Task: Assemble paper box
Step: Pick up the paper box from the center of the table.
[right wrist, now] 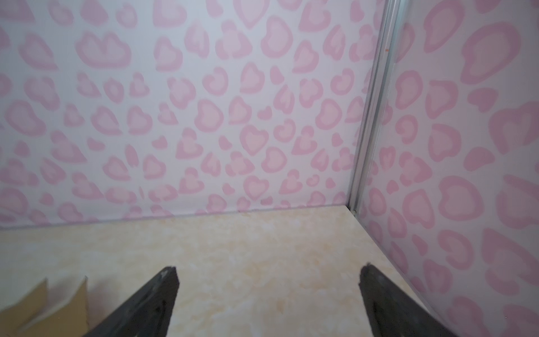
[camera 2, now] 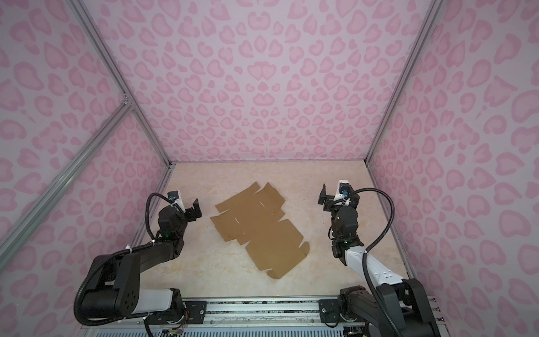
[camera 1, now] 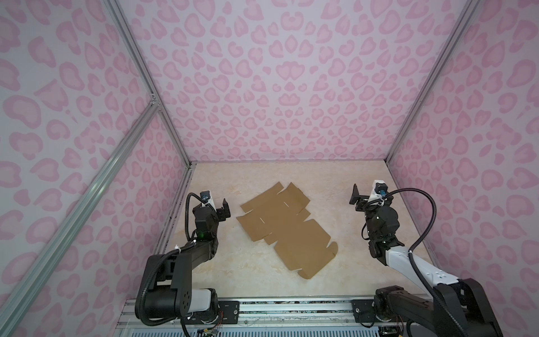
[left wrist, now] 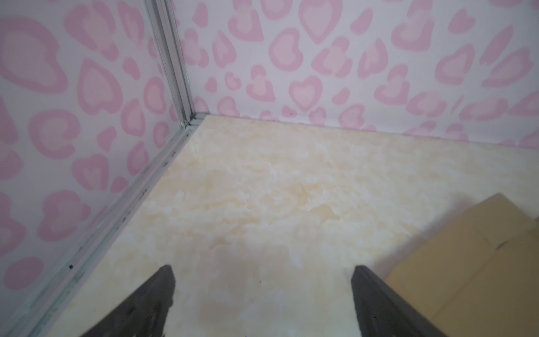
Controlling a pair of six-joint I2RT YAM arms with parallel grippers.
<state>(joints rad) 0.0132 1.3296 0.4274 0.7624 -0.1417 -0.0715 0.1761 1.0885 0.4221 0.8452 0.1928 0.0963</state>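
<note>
Nearest the camera head, a metal rail (camera 1: 291, 305) runs along the front edge of the bench (camera 1: 233, 271), and both arms rise from it. Between them the paper box (camera 1: 287, 230) lies on the bench as a flat, unfolded brown sheet with flaps and slits, set at a slant. Its near end, with a rounded tab, points towards the rail, and its far flaps point towards the back wall. In both top views it lies free of both arms.

Farther on, the left gripper (camera 1: 224, 210) is held over the bench just beside the sheet's left edge, jaws spread wide and holding nothing. In the left wrist view its two dark fingers (left wrist: 157, 300) stand far apart with only marbled bench between them, and a corner of the sheet shows to one side.

The right gripper (camera 1: 354, 196) is held well apart from the sheet's right side, likewise spread wide and empty. In the right wrist view its fingers (right wrist: 154, 303) are parted over the bench, with cardboard flaps at the picture's edge.

Beyond both stands the pink-spotted back wall (camera 1: 288, 87)
</note>
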